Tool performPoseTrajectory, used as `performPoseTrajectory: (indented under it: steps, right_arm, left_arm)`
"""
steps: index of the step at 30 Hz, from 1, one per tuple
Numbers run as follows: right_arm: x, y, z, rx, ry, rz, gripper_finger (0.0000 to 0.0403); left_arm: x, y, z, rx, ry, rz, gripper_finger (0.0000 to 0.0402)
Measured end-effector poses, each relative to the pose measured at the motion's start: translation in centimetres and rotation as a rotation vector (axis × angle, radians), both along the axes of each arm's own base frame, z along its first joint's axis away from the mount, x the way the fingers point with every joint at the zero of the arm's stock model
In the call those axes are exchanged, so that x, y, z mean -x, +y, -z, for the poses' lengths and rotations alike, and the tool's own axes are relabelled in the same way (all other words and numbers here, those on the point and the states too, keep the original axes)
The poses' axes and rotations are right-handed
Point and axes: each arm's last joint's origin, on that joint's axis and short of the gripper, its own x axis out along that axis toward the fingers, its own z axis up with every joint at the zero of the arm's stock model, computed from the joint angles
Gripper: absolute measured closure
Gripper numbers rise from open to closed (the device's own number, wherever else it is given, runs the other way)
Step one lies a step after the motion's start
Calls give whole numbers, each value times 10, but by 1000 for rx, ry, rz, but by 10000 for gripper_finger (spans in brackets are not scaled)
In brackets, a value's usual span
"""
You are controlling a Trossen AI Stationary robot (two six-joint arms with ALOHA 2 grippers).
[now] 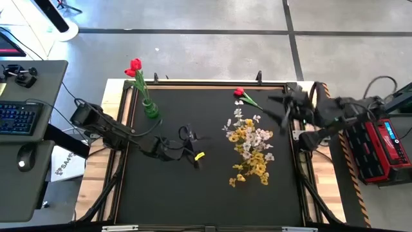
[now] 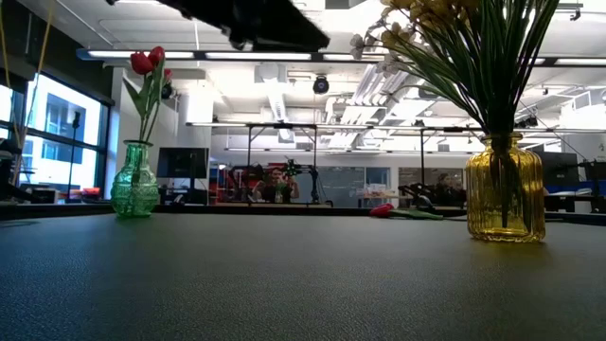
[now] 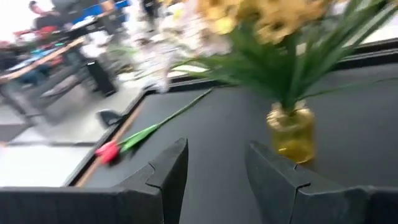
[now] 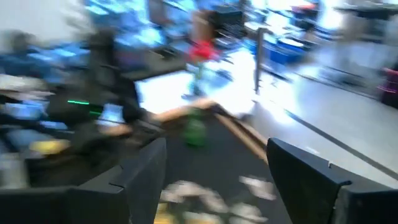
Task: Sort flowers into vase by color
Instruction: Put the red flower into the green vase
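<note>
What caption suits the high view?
Red tulip lies loose by the yellow vase bouquet; another stands in the green vase.

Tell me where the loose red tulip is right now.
The loose tulip lies flat on the mat near the far edge, right of centre in the high view, just beyond the yellow vase, close to the right gripper.

Two dark, near-black jointed arms, both blocky in the high view. Left arm (image 1: 103,125) at middle left: black cables looping off it, yellow tag near its gripper (image 1: 187,138). Right arm (image 1: 335,113) at middle right: black cable arching over its rear. Wrist views show flat, angular black fingers (image 3: 168,171) with stepped inner edges; right gripper (image 4: 214,177) likewise.
</note>
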Motion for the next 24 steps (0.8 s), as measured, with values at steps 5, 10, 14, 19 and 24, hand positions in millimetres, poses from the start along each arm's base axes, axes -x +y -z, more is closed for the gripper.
performPoseTrajectory:
  steps: [5,10,14,19,24]
  right_arm:
    - [-8,-41,1,-12,200,243,148]
    - [-22,-101,26,-75,463,380,149]
    - [-26,-152,53,-209,550,379,149]
    - [-26,-207,87,-263,642,454,149]
    - [-22,-245,116,-332,747,432,149]
  left_arm:
    - [13,0,-7,-33,25,-127,257]
    - [26,-2,-15,34,30,-162,257]
    - [34,-4,-13,51,78,-164,257]
    - [40,-7,-5,84,136,-183,257]
    - [48,-11,1,88,153,-245,257]
